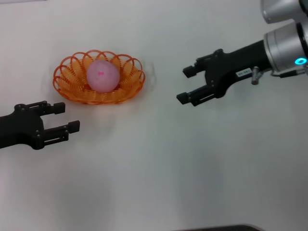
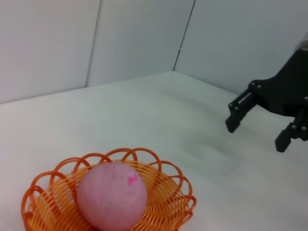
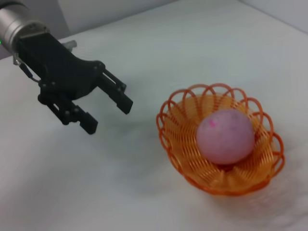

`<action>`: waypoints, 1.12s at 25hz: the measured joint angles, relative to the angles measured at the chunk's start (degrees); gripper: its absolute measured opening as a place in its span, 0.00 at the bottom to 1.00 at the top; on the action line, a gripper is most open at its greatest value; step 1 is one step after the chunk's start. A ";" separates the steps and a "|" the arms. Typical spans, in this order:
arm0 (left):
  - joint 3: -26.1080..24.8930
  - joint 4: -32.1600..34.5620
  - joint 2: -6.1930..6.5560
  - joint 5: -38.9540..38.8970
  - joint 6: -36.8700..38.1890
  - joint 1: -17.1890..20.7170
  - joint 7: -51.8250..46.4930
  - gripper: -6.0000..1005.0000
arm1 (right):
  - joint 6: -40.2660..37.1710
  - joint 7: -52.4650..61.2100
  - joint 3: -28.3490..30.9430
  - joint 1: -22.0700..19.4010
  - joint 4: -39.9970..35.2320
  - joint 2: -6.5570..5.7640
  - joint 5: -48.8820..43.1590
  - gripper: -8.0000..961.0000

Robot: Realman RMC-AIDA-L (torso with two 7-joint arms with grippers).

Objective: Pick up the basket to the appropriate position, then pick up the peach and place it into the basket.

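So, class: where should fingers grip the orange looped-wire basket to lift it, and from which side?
Grip the scalloped rim of the orange looped-wire basket, one finger through a loop, from above on the side facing the right gripper. The round pink peach fills the middle, so only the rim is free.

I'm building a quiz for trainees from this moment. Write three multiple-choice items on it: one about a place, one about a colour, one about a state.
1. Where is the peach?
A. On the table beside the basket
B. Inside the basket
C. In the right gripper

2. What colour is the basket?
A. Green
B. Blue
C. Orange

3. What state are the left gripper and right gripper in?
A. Both open and empty
B. Both shut on the basket
C. The left one shut on the peach

Answers:
1 B: the peach rests within the basket's looped rim.
2 C: its wire loops are bright orange in all views.
3 A: both show spread fingers with nothing between.
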 joint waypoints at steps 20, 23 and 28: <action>-0.29 0.00 -0.24 -0.38 -0.82 -0.41 -0.18 0.69 | -3.45 -25.79 13.56 -6.19 12.32 1.47 11.86 0.88; -0.33 0.00 -0.35 -0.38 -0.90 -0.42 -0.18 0.69 | -3.62 -28.21 15.23 -6.57 14.58 1.46 11.77 0.88; -0.32 0.00 -0.43 -0.37 -0.96 -0.40 -0.17 0.69 | -3.28 -29.42 15.82 -6.87 15.20 1.52 11.68 0.87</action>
